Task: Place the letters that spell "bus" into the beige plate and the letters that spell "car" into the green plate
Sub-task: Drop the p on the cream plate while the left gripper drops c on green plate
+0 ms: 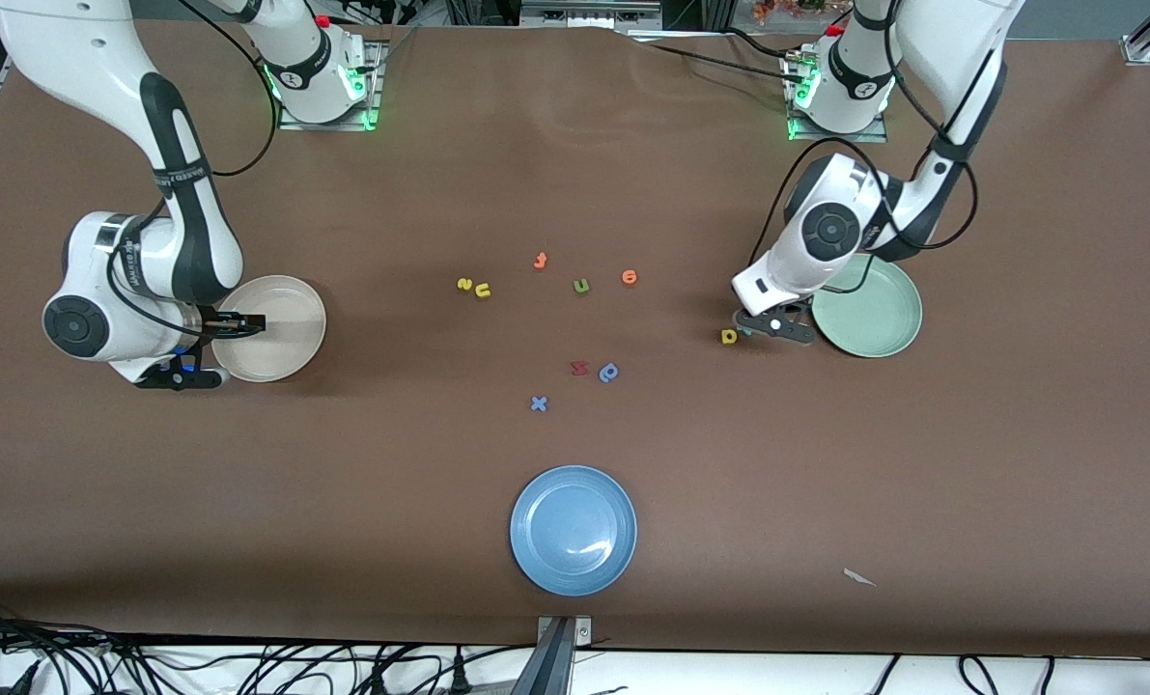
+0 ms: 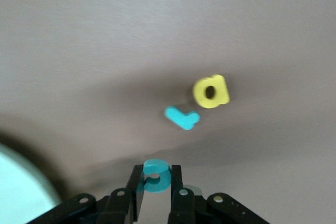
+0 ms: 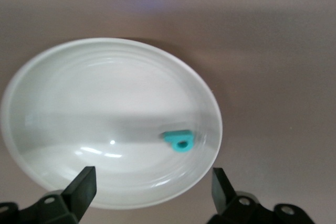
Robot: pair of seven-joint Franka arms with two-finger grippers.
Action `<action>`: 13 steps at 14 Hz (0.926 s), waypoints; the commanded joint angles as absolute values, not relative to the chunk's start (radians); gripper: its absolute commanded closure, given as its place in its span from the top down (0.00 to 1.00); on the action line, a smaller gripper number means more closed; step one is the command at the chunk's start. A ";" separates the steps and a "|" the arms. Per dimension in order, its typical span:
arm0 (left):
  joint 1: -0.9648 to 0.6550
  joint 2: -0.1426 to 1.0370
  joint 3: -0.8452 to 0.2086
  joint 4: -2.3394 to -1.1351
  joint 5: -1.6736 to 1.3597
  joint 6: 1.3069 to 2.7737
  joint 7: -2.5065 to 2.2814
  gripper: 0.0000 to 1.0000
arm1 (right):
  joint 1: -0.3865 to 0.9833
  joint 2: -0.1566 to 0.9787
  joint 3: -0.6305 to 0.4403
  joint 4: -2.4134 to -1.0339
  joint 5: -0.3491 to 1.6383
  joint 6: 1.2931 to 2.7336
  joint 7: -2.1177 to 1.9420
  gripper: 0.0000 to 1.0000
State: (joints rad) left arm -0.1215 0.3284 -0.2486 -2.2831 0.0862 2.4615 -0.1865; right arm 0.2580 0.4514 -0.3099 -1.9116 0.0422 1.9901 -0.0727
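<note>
Blue plate (image 1: 573,530) nearest on brown tabletop (image 1: 343,502); left hand (image 2: 156,182) gripping teal "c" (image 2: 156,176) (right hand (image 3: 152,187) wide, over beige plate (image 3: 63,93)).

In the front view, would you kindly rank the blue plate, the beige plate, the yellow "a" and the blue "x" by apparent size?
1. blue plate; it lies nearest the camera, which may help.
2. beige plate.
3. yellow "a" and blue "x": both tiny, too alike to rank.
</note>
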 commanded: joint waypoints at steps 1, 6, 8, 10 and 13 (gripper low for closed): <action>-0.052 0.238 -0.255 -2.293 0.123 2.376 -0.132 0.24 | 0.299 0.379 -0.252 -1.855 0.057 1.846 0.103 0.98; 0.110 0.178 -0.255 -2.298 0.121 2.298 0.128 0.26 | 0.301 0.339 0.022 -1.881 0.077 1.861 0.577 0.98; 0.130 0.179 -0.255 -2.309 0.120 2.298 0.150 0.34 | 0.301 0.341 0.109 -1.925 0.077 1.948 0.685 0.97; 0.130 0.183 -0.256 -2.310 0.120 2.298 0.149 0.62 | 0.301 0.347 0.182 -1.966 0.072 2.056 0.703 0.96; 0.129 0.186 -0.259 -2.309 0.109 2.298 0.137 0.69 | 0.328 0.397 0.252 -1.986 0.019 2.231 0.658 0.96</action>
